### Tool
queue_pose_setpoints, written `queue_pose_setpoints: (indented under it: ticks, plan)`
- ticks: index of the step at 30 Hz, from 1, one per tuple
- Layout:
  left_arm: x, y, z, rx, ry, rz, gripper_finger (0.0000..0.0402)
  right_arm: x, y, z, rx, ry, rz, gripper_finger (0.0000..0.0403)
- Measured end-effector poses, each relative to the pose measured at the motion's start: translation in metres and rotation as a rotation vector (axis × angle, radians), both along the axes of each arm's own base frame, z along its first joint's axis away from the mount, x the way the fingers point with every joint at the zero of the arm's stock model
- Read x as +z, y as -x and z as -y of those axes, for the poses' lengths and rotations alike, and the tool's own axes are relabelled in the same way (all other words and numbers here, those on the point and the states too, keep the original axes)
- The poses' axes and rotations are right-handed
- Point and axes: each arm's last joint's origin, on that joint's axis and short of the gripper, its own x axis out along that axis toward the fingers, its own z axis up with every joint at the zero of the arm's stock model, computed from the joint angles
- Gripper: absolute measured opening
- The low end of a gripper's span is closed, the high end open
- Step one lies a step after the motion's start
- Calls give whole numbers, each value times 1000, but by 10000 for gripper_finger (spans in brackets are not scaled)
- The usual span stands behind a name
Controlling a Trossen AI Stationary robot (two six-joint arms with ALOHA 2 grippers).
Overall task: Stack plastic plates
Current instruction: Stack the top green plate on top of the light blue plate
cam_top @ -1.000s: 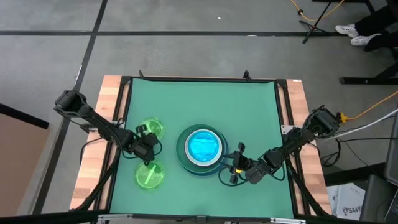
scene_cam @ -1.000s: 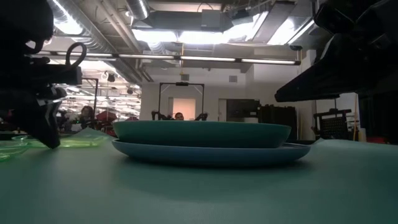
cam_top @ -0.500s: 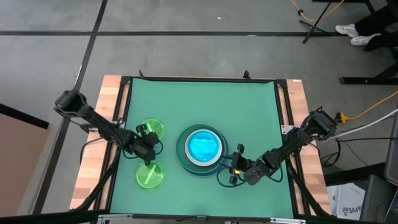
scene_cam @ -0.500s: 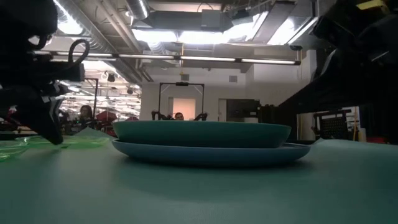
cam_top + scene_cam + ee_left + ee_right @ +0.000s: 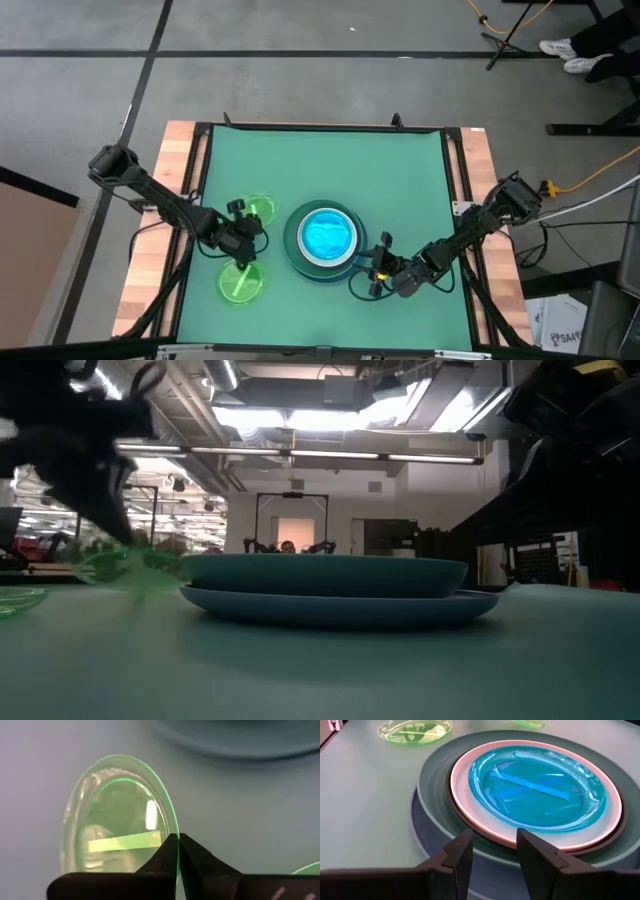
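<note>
A stack of plates (image 5: 325, 237) sits mid-table: blue at the bottom, then dark green, black, white, and translucent cyan (image 5: 540, 785) on top. My left gripper (image 5: 247, 237) is just left of the stack, shut on a lime-green plate (image 5: 258, 210). The other lime-green plate (image 5: 240, 282) lies flat on the mat nearer the near edge. My right gripper (image 5: 375, 275) is open, low at the stack's near right rim, touching nothing. My left gripper pinches the lime-green plate's rim (image 5: 174, 851) between its two fingers, at the edge nearest the wrist. The plate (image 5: 120, 835) is lifted clear of the mat and tilted, reaching away from the fingers. In the low view it hangs blurred above the table (image 5: 130, 565).
The green mat (image 5: 400, 170) covers the table, with wooden strips (image 5: 150, 270) along its left and right sides. Open mat lies on the far half behind the stack. Cables and a stand show on the floor beyond the table.
My left gripper has risen and moved toward the stack, carrying the lime-green plate with it. The plate lay on the mat a second ago; it is now lifted clear and tilted. My right arm has barely shifted.
</note>
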Motion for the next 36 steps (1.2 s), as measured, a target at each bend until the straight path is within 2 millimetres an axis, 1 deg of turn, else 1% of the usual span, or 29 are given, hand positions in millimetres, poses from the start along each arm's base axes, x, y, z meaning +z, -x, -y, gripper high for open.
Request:
queue_pose_setpoints:
  ticks: [9,14,17,23,29,36]
  plan:
    - [39,-21,9,-48,-27,125,2,0,0,0,0,0,0,143]
    - [51,-32,14,-90,-33,203,2,0,0,0,0,0,-1,143]
    - [51,-40,18,-121,-38,225,2,0,0,0,0,1,-1,143]
    - [50,-60,29,-167,-78,213,2,0,0,0,0,1,-1,143]
    - [49,-87,42,-230,-134,211,2,0,0,0,-1,1,-1,143]
    - [41,-121,60,-303,-177,186,2,0,0,0,-3,-3,0,143]
